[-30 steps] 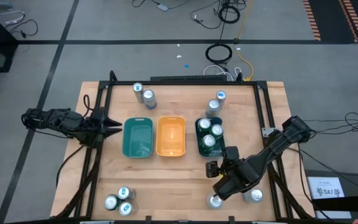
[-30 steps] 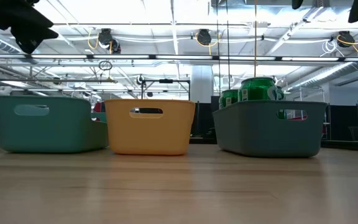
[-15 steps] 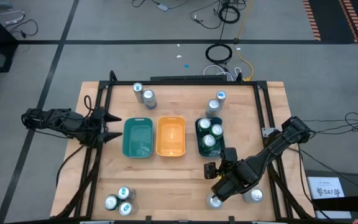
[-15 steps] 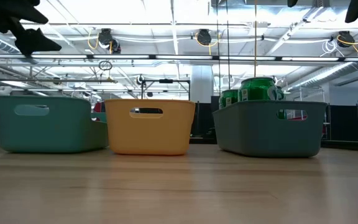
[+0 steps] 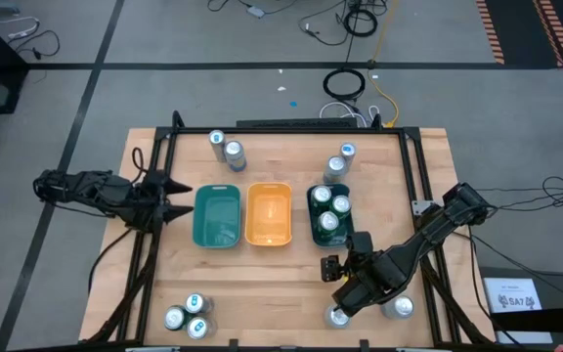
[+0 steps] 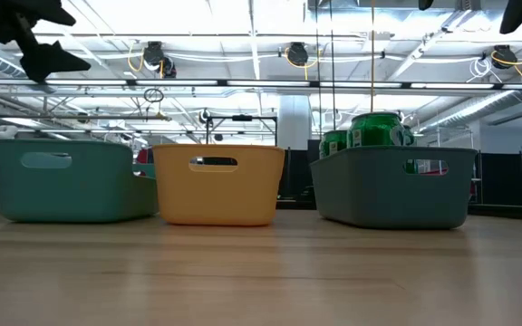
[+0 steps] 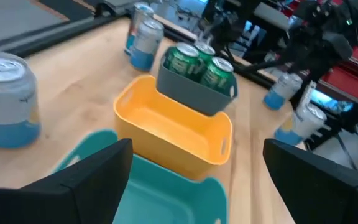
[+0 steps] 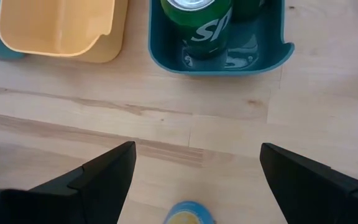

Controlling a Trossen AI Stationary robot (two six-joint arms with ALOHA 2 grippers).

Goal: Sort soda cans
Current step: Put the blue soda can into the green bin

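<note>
Three green soda cans (image 5: 329, 208) stand in the dark-green tray (image 5: 313, 223); their tops rise over its rim in the low view (image 6: 375, 129). More soda cans stand on the table: two at the far left (image 5: 226, 147), two at the far right (image 5: 340, 159), three at the near left (image 5: 188, 316) and two at the near right (image 5: 338, 315). My left gripper (image 5: 175, 197) hangs open and empty just left of the teal tray (image 5: 217, 216), well above its top (image 7: 197, 146). My right gripper (image 5: 348, 258) is open and empty above the bare table near the dark-green tray (image 8: 197, 146).
The yellow tray (image 5: 269, 213) sits between the teal and dark-green ones, all in a row at the table's middle. A black frame (image 5: 291, 127) runs round the table's edges. Bare wood lies between the trays and the near cans.
My left gripper has opened its fingers while staying beside the teal tray. The right arm has kept still.
</note>
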